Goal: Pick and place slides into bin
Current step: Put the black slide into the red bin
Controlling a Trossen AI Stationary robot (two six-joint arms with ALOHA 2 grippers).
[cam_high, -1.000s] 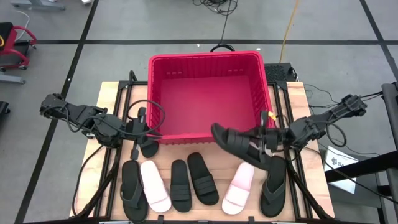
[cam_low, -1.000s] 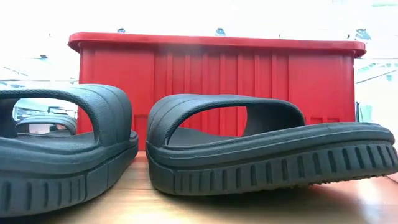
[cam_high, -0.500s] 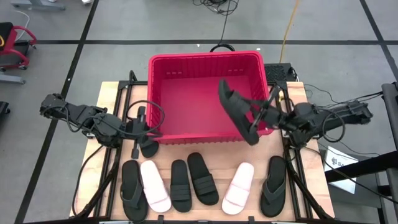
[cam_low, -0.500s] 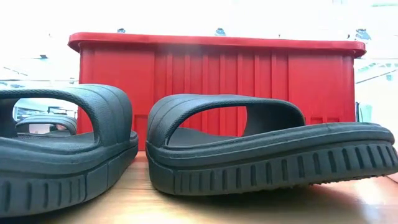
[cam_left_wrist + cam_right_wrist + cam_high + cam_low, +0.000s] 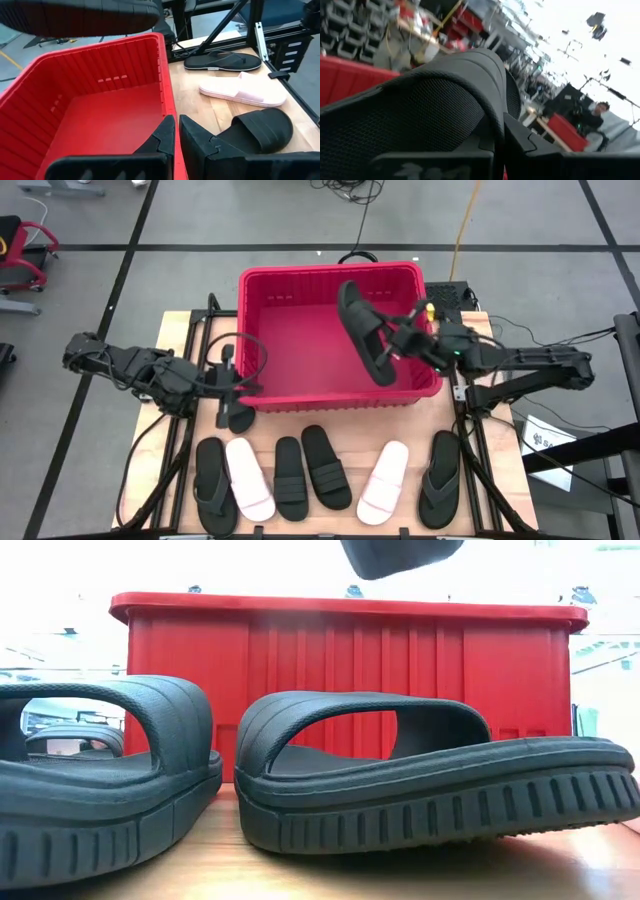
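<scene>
Above, right gripper (image 5: 405, 340) pinched a black slide (image 5: 362, 330) over the red bin (image 5: 262, 402) | left gripper (image 5: 228, 393) pressed together beside the bin's near-left corner.

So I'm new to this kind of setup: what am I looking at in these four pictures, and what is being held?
This is a table robot with two dark arms, each ending in a two-finger tool. The overhead picture shows everything: a red bin at the back of the wooden table, and a row of six sandals in front, four black and two pale pink. The right tool holds a black sandal in the air above the bin. The left tool waits by the bin's front left corner, over another black sandal. The table-level picture looks past two black slides at the bin wall. The other two come from cameras on each wrist; the right one is mostly filled by the held sandal.
</scene>
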